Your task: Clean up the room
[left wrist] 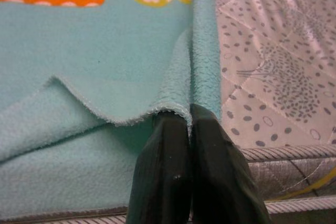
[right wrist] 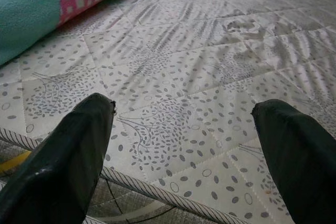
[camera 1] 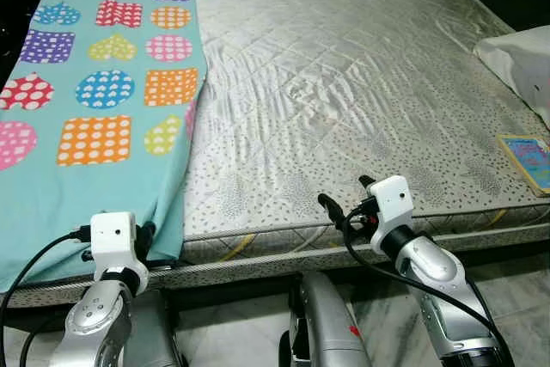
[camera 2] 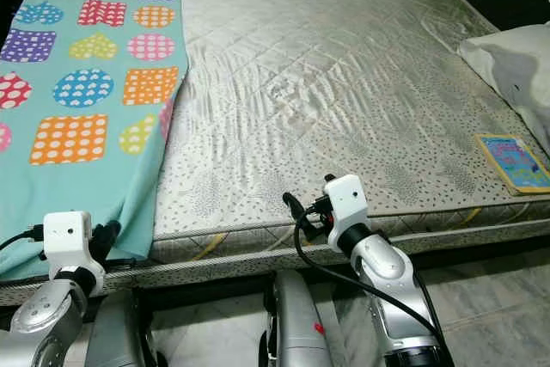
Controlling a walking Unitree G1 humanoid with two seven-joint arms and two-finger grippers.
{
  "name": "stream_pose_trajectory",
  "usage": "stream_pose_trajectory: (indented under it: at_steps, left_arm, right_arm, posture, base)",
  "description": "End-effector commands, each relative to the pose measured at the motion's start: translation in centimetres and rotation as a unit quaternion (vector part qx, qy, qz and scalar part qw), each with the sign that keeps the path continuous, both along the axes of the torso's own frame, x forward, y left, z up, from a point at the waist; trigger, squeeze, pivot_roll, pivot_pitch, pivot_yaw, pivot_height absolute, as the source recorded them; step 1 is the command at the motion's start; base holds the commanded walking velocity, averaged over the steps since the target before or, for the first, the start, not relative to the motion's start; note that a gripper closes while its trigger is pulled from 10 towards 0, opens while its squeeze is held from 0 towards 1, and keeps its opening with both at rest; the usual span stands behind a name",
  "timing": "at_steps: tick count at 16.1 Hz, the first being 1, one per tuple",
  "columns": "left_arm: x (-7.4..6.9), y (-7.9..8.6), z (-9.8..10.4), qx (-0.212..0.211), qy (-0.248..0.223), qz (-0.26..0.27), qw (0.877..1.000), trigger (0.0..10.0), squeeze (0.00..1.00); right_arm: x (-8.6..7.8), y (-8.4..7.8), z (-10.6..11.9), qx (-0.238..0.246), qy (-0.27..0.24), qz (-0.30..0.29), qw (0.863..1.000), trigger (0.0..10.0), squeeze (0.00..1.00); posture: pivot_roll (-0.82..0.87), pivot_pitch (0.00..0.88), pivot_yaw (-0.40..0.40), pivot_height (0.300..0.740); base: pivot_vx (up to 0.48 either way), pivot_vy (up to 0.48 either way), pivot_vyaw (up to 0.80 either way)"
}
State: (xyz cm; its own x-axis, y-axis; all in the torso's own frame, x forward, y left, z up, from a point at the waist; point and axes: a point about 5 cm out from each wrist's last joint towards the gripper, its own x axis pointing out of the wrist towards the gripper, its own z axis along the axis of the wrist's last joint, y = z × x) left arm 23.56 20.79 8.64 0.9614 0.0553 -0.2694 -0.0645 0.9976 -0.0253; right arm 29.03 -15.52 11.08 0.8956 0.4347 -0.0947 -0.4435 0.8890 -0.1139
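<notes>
Blanket (camera 1: 103,83) work is underway at the foot of a bare mattress (camera 1: 344,100): the left gripper (left wrist: 190,114) is pinching the turquoise fleece's near corner, fingers closed on the hem at the bed's edge. The right gripper (right wrist: 184,129) is hovering wide open and empty over the quilted mattress edge. Keeping that pinch firm while drawing the fabric across looks wise. Open mattress is lying to the right, with a pillow (camera 1: 524,58) and booklet (camera 1: 526,159) bordering the far side.
</notes>
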Motion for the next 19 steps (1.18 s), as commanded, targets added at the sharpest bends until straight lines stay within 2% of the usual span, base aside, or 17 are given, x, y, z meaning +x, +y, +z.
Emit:
stream_pose_trajectory:
  at_steps: [1,2,5,8,11,14,19]
  left_arm:
    - [-0.3,-0.3,0.2,0.012,0.003,-0.006,1.0,10.0,0.0]
    - [-0.4,-0.4,0.3,0.014,0.002,-0.007,1.0,9.7,0.0]
    - [-1.0,-0.7,0.6,0.023,0.006,-0.01,1.0,10.0,0.0]
    - [-0.1,0.2,0.4,0.02,0.009,0.012,1.0,10.0,0.0]
    - [0.3,0.7,0.7,0.026,0.003,0.016,1.0,10.0,0.0]
    - [0.5,0.0,1.2,0.024,0.0,-0.002,1.0,10.0,0.0]
    - [0.8,-2.9,1.4,0.001,-0.005,-0.042,0.999,10.0,0.0]
  right_arm:
    - [-0.1,-0.2,0.0,-0.001,0.002,-0.003,1.0,10.0,0.0]
    - [-0.1,-0.2,0.0,-0.002,0.001,-0.004,1.0,10.0,0.0]
    - [0.0,0.0,0.1,0.0,0.0,-0.005,1.0,10.0,0.0]
    - [0.1,0.6,0.2,0.003,-0.002,0.001,1.0,10.0,0.0]
    - [0.2,0.5,0.3,0.003,-0.003,0.001,1.0,10.0,0.0]
    - [0.3,0.6,0.3,0.003,-0.005,0.0,1.0,10.0,0.0]
    - [0.3,0.9,0.3,0.006,-0.005,0.001,1.0,10.0,0.0]
  posture:
    - [-0.07,0.148,-0.11,0.556]
    - [-0.07,0.147,-0.111,0.556]
    - [-0.06,0.145,-0.11,0.556]
    - [-0.06,0.141,-0.113,0.556]
    - [-0.06,0.141,-0.112,0.556]
    - [-0.06,0.143,-0.112,0.556]
    - [-0.06,0.144,-0.112,0.556]
  base:
    - [0.0,0.0,0.0]
    - [0.0,0.0,0.0]
    - [0.0,0.0,0.0]
    - [0.0,0.0,0.0]
    - [0.0,0.0,0.0]
    - [0.0,0.0,0.0]
    - [0.0,0.0,0.0]
